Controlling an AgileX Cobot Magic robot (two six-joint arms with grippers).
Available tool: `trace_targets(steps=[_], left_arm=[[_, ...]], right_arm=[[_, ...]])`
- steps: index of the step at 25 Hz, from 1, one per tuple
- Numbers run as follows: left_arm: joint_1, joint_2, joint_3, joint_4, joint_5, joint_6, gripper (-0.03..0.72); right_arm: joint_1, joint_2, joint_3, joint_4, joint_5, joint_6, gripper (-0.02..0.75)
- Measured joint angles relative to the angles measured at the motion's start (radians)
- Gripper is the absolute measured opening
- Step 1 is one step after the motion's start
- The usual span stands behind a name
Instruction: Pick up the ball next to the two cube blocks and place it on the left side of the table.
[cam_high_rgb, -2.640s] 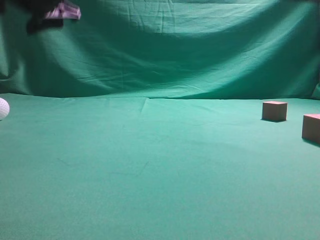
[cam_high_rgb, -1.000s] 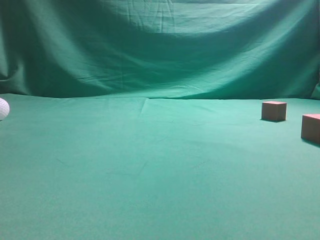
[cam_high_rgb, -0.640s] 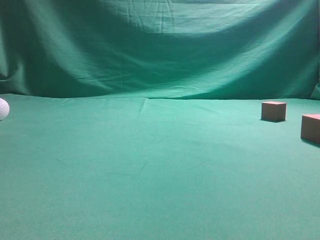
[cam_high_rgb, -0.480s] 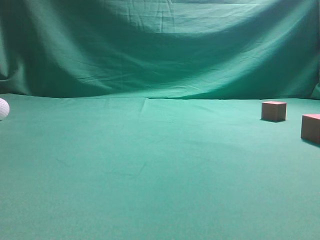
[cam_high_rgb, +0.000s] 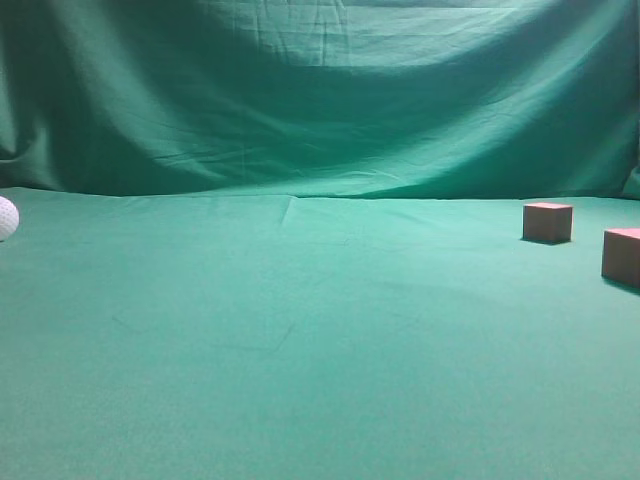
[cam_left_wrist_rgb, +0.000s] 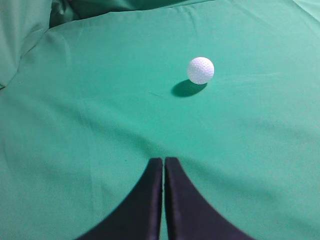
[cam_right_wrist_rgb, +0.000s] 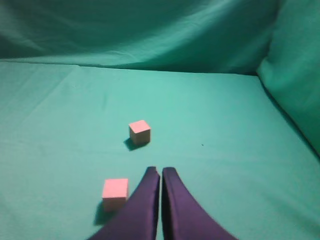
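Green cloth table (cam_high_rgb: 300, 330) bears a dimpled white ball (cam_left_wrist_rgb: 200, 70) (both pincers pressed closed, empty) and matte cubes (cam_right_wrist_rgb: 139, 132).

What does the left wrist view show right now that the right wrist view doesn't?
Only the left wrist view shows the ball, lying free on the cloth ahead of the left gripper, whose jaws are closed and empty. Only the right wrist view shows the two cube blocks, apart from each other, ahead and to the left of the right gripper, also closed and empty. Both show the table and folds of green backdrop.
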Motion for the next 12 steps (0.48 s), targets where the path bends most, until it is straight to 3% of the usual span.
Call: trace_targets(steps=[4, 12], left_arm=[[0.0, 0.0, 0.0, 0.0, 0.0, 0.0, 0.0], [0.0, 0.0, 0.0, 0.0, 0.0, 0.0, 0.0]], right_arm=[[-0.081, -0.06, 0.106, 0.0, -0.034, 0.002, 0.0], [-0.092, -0.076, 0.138, 0.002, 0.0, 0.012, 0.0]])
